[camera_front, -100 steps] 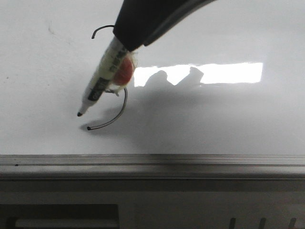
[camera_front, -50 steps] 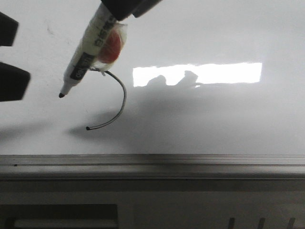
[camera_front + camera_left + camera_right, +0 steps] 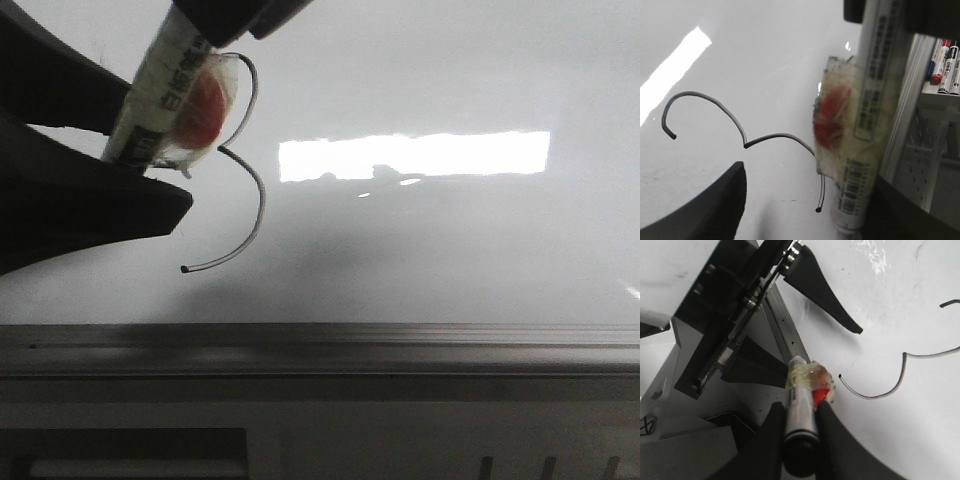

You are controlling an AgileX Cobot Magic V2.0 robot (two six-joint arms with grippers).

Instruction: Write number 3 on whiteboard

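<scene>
The number 3 (image 3: 262, 200) is a thin dark line on the whiteboard (image 3: 450, 250); it also shows in the left wrist view (image 3: 746, 145) and the right wrist view (image 3: 870, 398). My right gripper (image 3: 800, 409) is shut on a white marker (image 3: 796, 385) with red tape, holding it tilted above the board at the upper left of the front view (image 3: 150, 110). My left gripper (image 3: 150, 155) is open, its dark fingers on either side of the marker's lower end. In the left wrist view the marker (image 3: 875, 125) stands close to one finger (image 3: 910, 215).
A grey metal edge rail (image 3: 320, 345) runs along the board's near side, with a dark panel (image 3: 130, 455) below. A bright light reflection (image 3: 420, 155) lies on the board. Spare markers (image 3: 945, 60) sit on a perforated shelf beside the board.
My right gripper has lifted the marker up and to the left, off the board. My left gripper has come in from the left and now straddles the marker's tip end.
</scene>
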